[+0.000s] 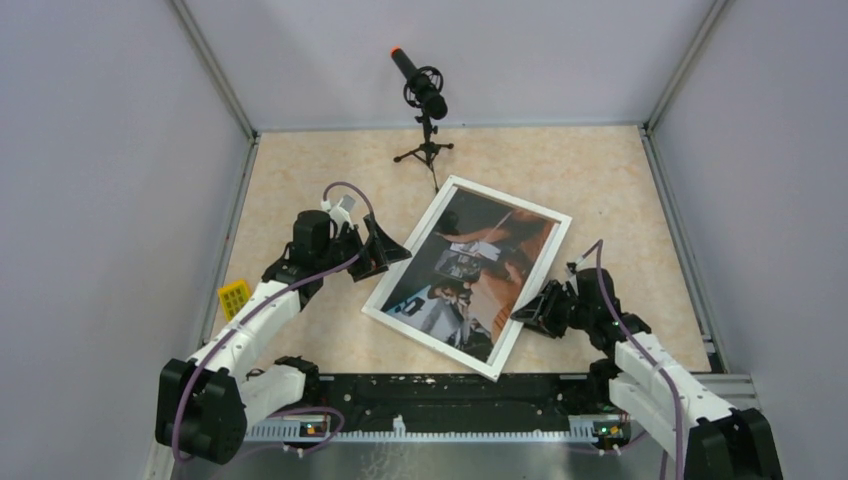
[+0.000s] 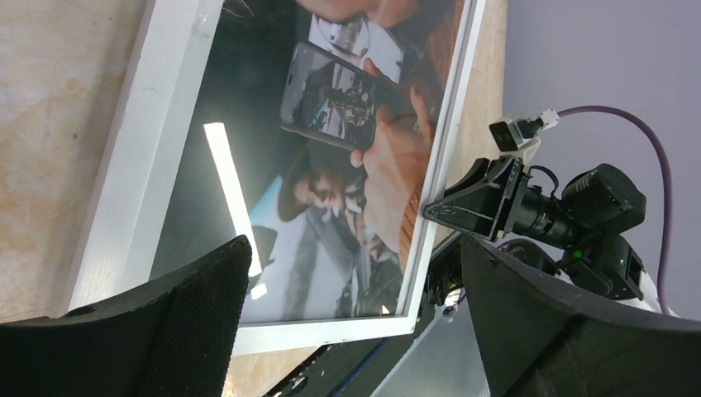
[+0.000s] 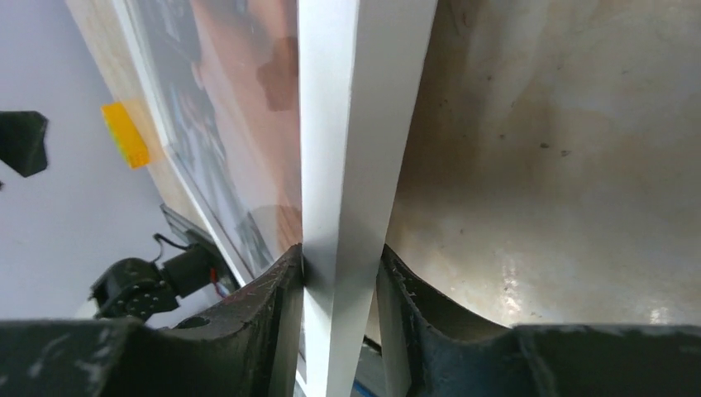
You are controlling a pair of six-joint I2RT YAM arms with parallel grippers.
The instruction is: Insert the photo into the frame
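The frame (image 1: pixel 432 343), with a narrow whitish border, lies at an angle on the table's middle. The photo (image 1: pixel 470 270), a dark print of people, sits inside it, face up. My right gripper (image 1: pixel 528 312) is shut on the frame's right border. In the right wrist view the fingers (image 3: pixel 281 289) clamp the white border (image 3: pixel 355 124) from both sides, with the photo (image 3: pixel 240 99) to the left. My left gripper (image 1: pixel 392 252) is open and empty beside the frame's left border. In the left wrist view (image 2: pixel 354 248) it hovers over the frame (image 2: pixel 145 165) and photo (image 2: pixel 331 124).
A black microphone on a small tripod (image 1: pixel 425 100) stands at the back centre. A small yellow object (image 1: pixel 234 296) lies by the left wall, beside my left arm. Grey walls close in the table on three sides. A black rail (image 1: pixel 440 390) runs along the near edge.
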